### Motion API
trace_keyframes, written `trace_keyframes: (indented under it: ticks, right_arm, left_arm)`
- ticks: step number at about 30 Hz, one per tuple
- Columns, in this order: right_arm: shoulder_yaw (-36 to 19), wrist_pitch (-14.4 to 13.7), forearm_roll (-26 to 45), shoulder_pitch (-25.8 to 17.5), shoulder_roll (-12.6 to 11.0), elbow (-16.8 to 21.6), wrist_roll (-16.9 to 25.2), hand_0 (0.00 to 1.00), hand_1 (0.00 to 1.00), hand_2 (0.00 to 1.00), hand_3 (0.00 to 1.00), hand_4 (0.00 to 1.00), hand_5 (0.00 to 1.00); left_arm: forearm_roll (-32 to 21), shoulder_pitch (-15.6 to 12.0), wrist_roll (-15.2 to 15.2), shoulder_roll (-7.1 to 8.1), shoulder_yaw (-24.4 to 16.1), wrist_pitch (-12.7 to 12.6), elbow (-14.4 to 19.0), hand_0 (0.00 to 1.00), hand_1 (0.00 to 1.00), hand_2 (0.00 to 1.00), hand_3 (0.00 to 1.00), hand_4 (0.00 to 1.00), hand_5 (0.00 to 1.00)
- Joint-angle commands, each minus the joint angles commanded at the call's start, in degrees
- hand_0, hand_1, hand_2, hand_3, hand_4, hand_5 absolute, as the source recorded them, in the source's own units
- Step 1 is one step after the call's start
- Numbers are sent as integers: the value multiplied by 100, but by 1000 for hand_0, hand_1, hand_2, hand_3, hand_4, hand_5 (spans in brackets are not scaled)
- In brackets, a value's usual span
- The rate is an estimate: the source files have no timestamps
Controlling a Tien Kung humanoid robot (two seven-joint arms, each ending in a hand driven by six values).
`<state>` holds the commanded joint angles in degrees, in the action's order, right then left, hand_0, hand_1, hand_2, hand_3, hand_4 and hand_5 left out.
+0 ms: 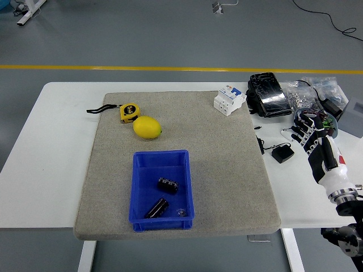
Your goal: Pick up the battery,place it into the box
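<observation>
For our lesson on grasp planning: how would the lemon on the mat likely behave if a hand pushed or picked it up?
The lemon looks rounded and oval, so a push would probably roll or wobble it across the grey mat. Its smooth, glossy skin may slip in a light pinch. It looks firm enough that it probably would not deform.

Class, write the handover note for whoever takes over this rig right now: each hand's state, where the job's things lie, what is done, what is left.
Right hand: fingers spread, holding nothing, over the table's right edge, away from the mat.
Left hand: not in view.
Blue box: on the grey mat, near its front edge.
Batteries: one lies mid-box, another lies nearer the box's front wall. No battery shows on the mat.
Done: both visible batteries are in the box.
Left: nothing obvious; perhaps check the clutter at the right for more batteries, which cannot be told from here.
</observation>
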<state>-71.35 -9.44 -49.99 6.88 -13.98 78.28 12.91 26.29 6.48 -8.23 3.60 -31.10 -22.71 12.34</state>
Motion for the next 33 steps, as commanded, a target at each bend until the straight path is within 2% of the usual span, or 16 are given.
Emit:
trace_keyframes:
  ticks: [15, 33]
  right_arm:
    - [-256, -4, -76, 107, 73, -3, -7, 911, 866, 873, 896, 998, 979]
    - [-301, -15, -85, 135, 120, -8, -17, 910, 866, 872, 895, 998, 976]
  left_arm:
    - [-400, 130, 156, -8, 333, 13, 19, 580, 592, 619, 576, 627, 578]
    - [-336, 165, 147, 19, 329, 17, 26, 582, 584, 613, 575, 631, 576]
